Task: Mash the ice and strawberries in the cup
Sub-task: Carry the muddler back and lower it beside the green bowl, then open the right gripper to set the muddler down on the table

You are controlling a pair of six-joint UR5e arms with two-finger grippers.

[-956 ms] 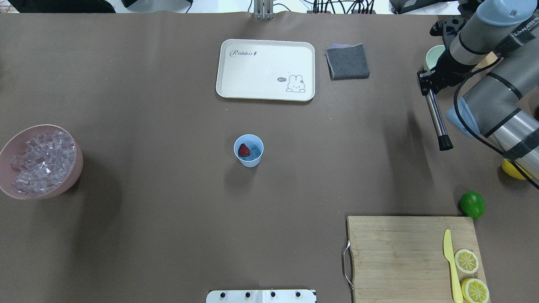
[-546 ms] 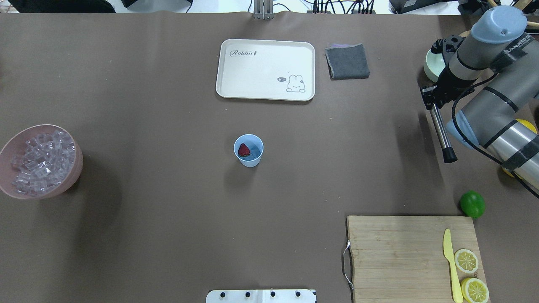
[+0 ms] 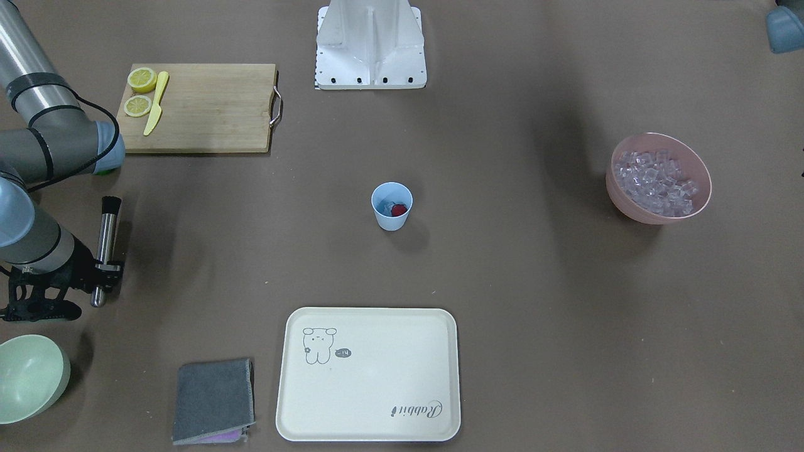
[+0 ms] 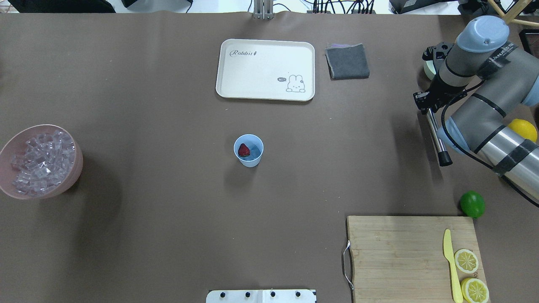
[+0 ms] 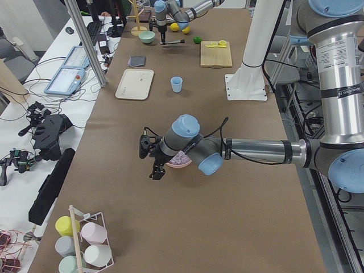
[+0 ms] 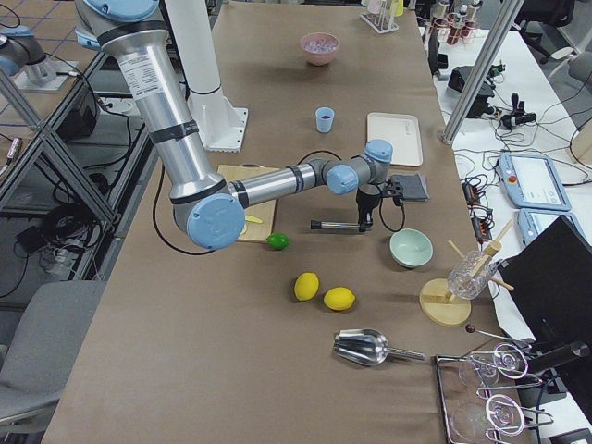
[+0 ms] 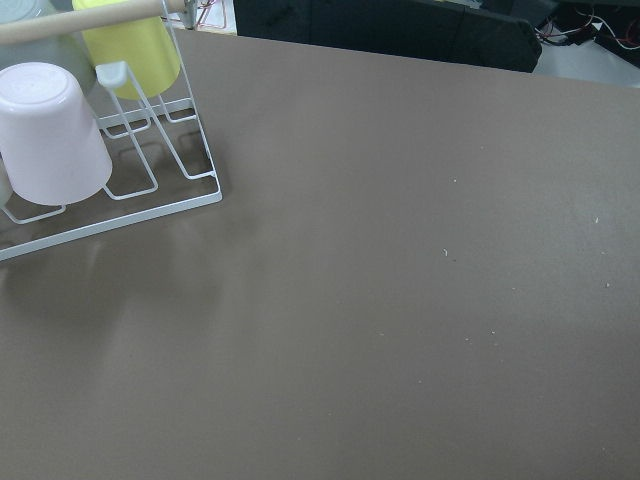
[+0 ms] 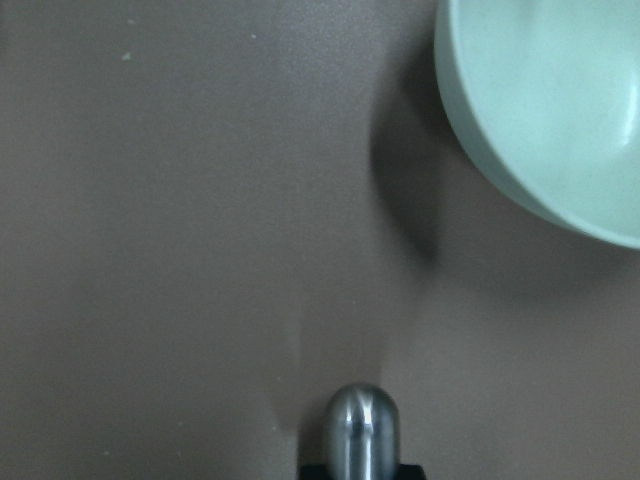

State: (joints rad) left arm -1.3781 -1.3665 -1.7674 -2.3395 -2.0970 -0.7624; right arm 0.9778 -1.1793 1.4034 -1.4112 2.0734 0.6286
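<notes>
Right gripper [image 3: 99, 271] near pale green bowl [image 3: 28, 376] — tight around level steel muddler [image 3: 107, 242]; left gripper [image 5: 156, 170] open and empty.

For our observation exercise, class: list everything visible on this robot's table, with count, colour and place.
cup: one, light blue, centre
strawberry: one, red, in cup
pink bowl: one, left end
ice: many, clear, in pink bowl
tray: one, cream, beyond cup
cloth: one, grey, beside tray
cutting board: one, wooden, near right
lemon halves: two, yellow, on board
knife: one, yellow, on board
lime: one, green, beside board
whole lemons: two, yellow, right end
green bowl: one, pale, far right
muddler: one, steel, held far right
right gripper: fingers shut on muddler
left gripper: past pink bowl, fingers open, empty
</notes>
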